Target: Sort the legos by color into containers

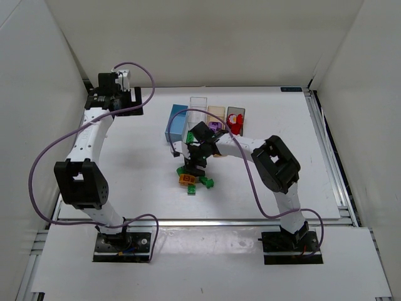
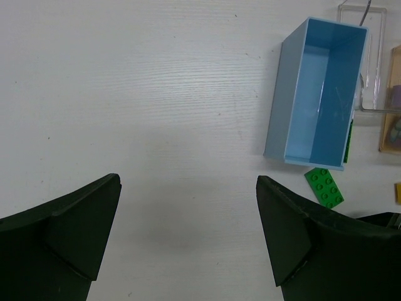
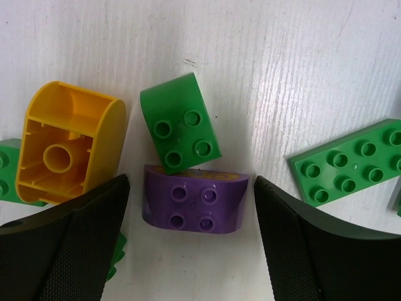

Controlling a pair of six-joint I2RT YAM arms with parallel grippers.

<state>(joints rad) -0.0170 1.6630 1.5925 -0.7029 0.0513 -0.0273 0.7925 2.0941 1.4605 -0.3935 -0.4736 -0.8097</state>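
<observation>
Purple brick (image 3: 193, 205) framed by right hand (image 3: 191, 188), unseen overhead

Legos (image 1: 205, 182) clustered near the row of bins (image 1: 216, 111)
Purple brick (image 3: 193, 204) studs-up, touching a green rounded brick (image 3: 180, 130); orange-yellow brick (image 3: 69, 150) beside them (hollow side up); light blue bin (image 2: 294, 94) upright, dark grey bin (image 1: 236, 108) holding red.

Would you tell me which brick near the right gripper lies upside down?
The orange-yellow brick: its hollow underside faces up, while the curved green brick and purple brick show studs.
</observation>
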